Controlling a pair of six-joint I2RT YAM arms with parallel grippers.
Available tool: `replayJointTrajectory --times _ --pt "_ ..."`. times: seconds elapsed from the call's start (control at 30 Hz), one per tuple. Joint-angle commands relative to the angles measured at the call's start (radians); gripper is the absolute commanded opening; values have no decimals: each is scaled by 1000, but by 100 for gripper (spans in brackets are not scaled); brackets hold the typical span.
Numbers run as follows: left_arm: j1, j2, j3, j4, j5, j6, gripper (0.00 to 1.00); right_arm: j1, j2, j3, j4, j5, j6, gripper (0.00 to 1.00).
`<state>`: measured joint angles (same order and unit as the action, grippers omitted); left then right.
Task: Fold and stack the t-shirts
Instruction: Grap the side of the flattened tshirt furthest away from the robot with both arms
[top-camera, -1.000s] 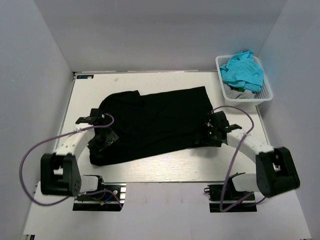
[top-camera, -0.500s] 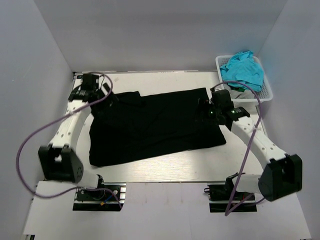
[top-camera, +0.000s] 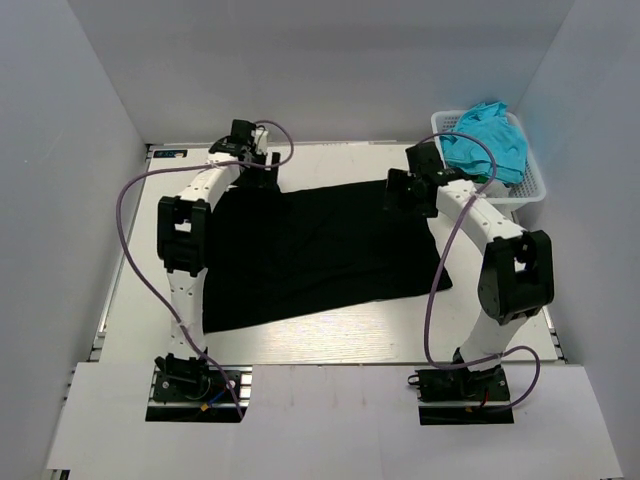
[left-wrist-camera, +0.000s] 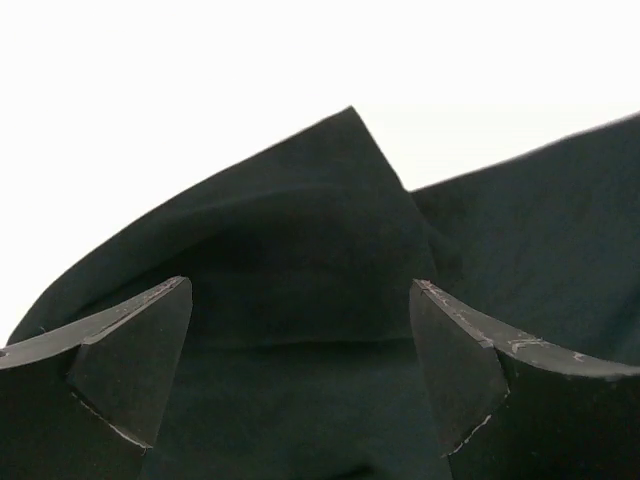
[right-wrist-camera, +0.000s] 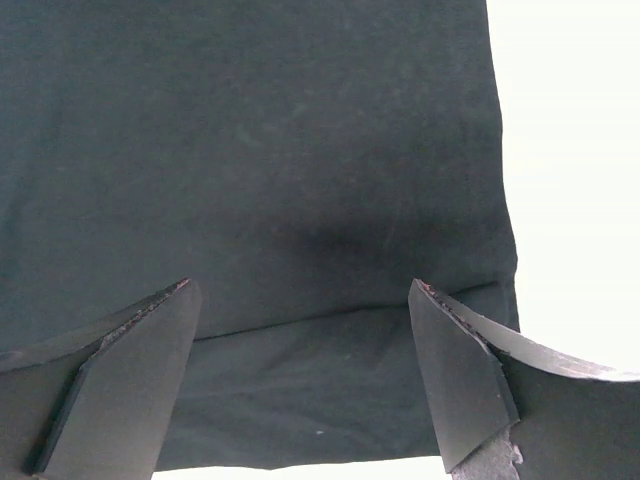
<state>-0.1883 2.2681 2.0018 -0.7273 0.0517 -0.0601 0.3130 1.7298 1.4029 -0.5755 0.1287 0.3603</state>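
Observation:
A black t-shirt (top-camera: 320, 250) lies spread flat on the white table (top-camera: 330, 340). My left gripper (top-camera: 255, 172) is at the shirt's far left corner. In the left wrist view it (left-wrist-camera: 300, 380) is open, with black cloth (left-wrist-camera: 300, 260) lying between and below the fingers. My right gripper (top-camera: 400, 190) is at the shirt's far right corner. In the right wrist view it (right-wrist-camera: 300, 380) is open over the cloth (right-wrist-camera: 260, 150), with a folded edge between the fingers. Neither gripper holds the cloth.
A white basket (top-camera: 535, 190) at the back right holds crumpled teal shirts (top-camera: 485, 140), close to my right arm. Grey walls stand round the table. Both arms reach far across the table over the shirt's sides.
Both arms have swept from the shirt's near side corners up to its far edge. The shirt's left side now lies flatter and straighter.

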Motion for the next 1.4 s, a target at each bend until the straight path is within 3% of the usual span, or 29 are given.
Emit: replayJointTrajectory --times 0.0,0.2,0.37,0.53,0.7,0.83,1.23,1.27,1.33,1.37 --pt "-19 -59 -43 110 16 266 100 -22 25 62 -38 14 -37 90" --pt "-19 -13 -34 177 -4 315 100 -48 68 84 -50 -24 -43 90" --pt "-19 59 49 74 50 304 98 -75 76 80 -46 -38 -40 90" --pt "-19 25 -57 87 169 283 98 -91 82 56 -29 -64 -31 90" --pt "-19 37 -92 140 149 240 98 -103 91 57 -27 -104 -26 90" --pt "-19 61 -58 180 50 178 98 -109 91 53 -29 -106 -27 90" --pt "-19 79 -40 253 -102 95 48 -126 125 65 -27 -120 -21 90" --pt "-19 79 -40 253 -102 83 37 -127 132 70 -27 -118 -21 90" --pt "-19 70 -40 285 -141 74 24 -127 140 80 -27 -118 -20 90" --pt "-19 70 -40 299 -150 74 11 -130 140 80 -27 -118 -20 90"
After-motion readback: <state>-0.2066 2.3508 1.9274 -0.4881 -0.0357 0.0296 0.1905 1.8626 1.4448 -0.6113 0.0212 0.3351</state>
